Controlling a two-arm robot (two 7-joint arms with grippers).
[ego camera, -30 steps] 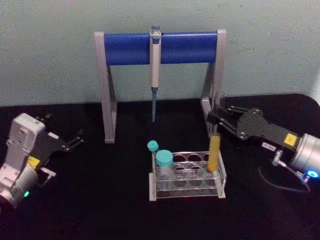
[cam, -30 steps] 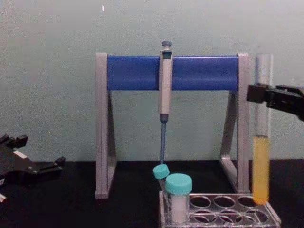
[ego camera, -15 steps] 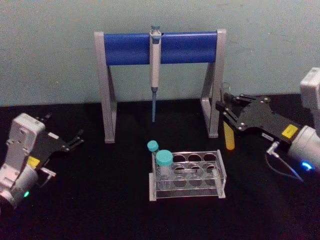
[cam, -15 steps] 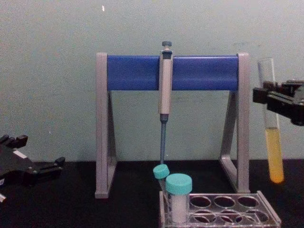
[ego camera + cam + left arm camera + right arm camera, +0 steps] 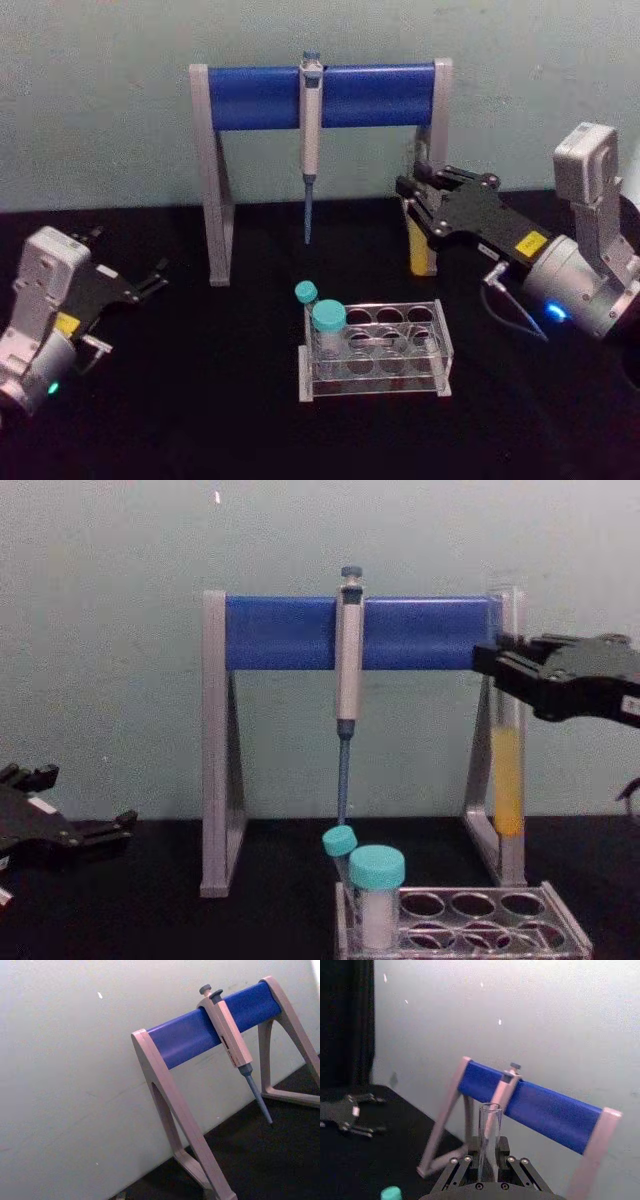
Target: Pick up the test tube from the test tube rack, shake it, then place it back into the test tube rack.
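Right claw [image 5: 503,666] is closed on the upper part of the test tube [image 5: 507,780]. The tube hangs upright in the air, above and behind the test tube rack [image 5: 372,390], in line with the right leg of the pipette stand [image 5: 280,632]. Yellow liquid sits in its lower part. Left claw [image 5: 155,280] is parked at the left of the tabletop [image 5: 200,420], fingers apart.

Assessment: pickup complete, and I judge the shake step to be in hand. The return calls for centring the tube over a free hole at the rack's right end, holding it vertical and lowering it straight before release.
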